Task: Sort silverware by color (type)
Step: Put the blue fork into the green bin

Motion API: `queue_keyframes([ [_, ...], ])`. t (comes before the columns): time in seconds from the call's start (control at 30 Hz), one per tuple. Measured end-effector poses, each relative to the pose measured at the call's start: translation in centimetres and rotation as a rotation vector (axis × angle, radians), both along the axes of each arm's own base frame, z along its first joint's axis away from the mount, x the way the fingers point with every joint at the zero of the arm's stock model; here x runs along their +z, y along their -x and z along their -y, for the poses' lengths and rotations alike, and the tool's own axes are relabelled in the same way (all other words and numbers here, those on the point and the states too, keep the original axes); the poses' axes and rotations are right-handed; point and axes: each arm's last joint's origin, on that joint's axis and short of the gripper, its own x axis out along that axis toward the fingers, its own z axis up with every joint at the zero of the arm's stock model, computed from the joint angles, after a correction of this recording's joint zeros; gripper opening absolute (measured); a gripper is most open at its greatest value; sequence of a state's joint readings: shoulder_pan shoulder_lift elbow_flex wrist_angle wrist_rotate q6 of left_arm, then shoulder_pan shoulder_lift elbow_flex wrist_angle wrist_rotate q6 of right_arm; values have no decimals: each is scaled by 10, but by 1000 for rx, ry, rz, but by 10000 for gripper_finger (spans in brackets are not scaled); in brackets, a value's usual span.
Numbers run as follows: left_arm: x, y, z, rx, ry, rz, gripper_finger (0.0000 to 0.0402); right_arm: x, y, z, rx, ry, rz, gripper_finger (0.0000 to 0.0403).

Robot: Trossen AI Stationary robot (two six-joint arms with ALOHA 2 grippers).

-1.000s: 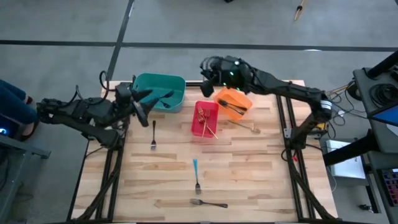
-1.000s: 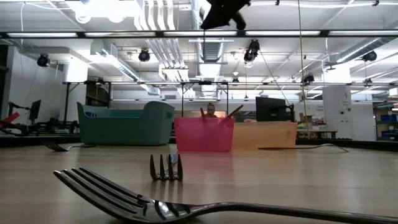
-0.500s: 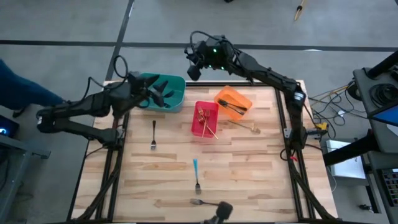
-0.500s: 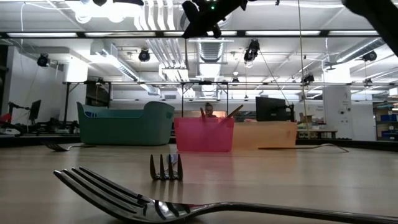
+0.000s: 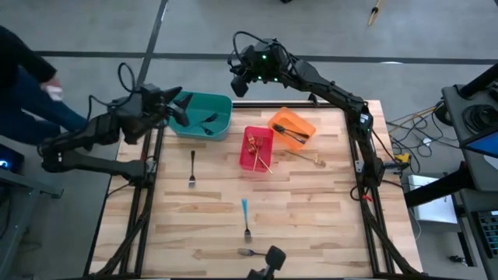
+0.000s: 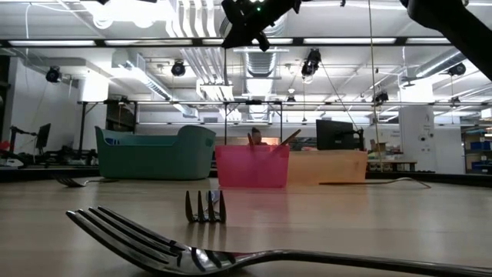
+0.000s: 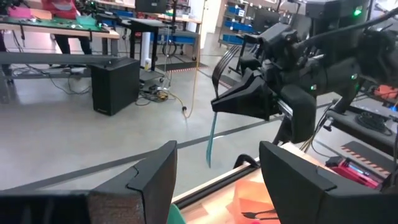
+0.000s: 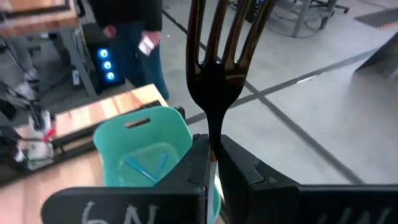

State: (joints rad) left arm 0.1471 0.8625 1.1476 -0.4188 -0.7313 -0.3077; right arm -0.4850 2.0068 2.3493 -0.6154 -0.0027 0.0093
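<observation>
- Left arm reaches in from 9 o'clock, stretched toward the table's far-left corner; left gripper [image 5: 180, 109] is held high over the far-left rim of the teal plastic bin [image 5: 222, 124], fingers spread, nothing between them.
- Left wrist view: its two dark fingers [image 7: 152, 180] stand apart, empty, facing the right arm's gripper across the gap.
- Teal bin sits at about 11 o'clock on the light wooden slat table [image 5: 311, 225]; a fork or two lie inside, detail too small to tell.
- Dark-handled silver fork [image 5: 192, 169] lies on the table at 6 o'clock from the left gripper, well apart from it.
- Red plastic bin [image 5: 257, 148] near table centre-far, gold forks [image 5: 254, 145] inside.
- Light-blue-handled fork [image 5: 245, 217] lies at 6 o'clock from the red bin; a plain silver fork [image 5: 250, 252] lies near the front edge, close to the low camera [image 6: 231, 254].
- Right arm arches from its base at 3 o'clock, up and over the far table edge; right gripper [image 5: 240, 80] is raised beyond the far edge, at 1 o'clock from the teal bin.
- Right gripper clenched on a light-blue-handled fork [image 8: 219, 56] by its neck, tines pointing away from the wrist; teal bin shows beneath it.
- Orange plastic bin [image 5: 299, 123] at 3 o'clock from the red bin, dark fork inside; one gold fork [image 5: 307, 158] on the table just beside it.
</observation>
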Motion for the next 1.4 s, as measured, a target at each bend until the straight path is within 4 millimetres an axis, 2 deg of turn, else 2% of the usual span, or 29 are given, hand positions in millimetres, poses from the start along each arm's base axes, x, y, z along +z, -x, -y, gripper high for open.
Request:
queue_keyframes([
  [0.17,0,12,2,-14,4,-18,207,0,-1,0,-8,-17,12,12],
  [0.37,-5,12,3,-39,33,-58,207,0,-1,0,-25,-56,35,12],
  [0.67,-13,-1,1,-39,42,-110,207,3,-2,1,-35,-63,88,12],
  [0.93,-21,-15,0,-85,109,-120,207,1,-9,-13,41,-109,76,12],
  [1.1,-26,-25,0,-101,147,-128,207,4,-9,-11,42,-81,108,12],
  [1.23,-28,-28,3,-237,193,-138,207,5,-8,-8,34,-76,115,12],
  [1.4,-28,-22,12,-477,264,-154,207,5,-8,-9,50,-70,105,12],
])
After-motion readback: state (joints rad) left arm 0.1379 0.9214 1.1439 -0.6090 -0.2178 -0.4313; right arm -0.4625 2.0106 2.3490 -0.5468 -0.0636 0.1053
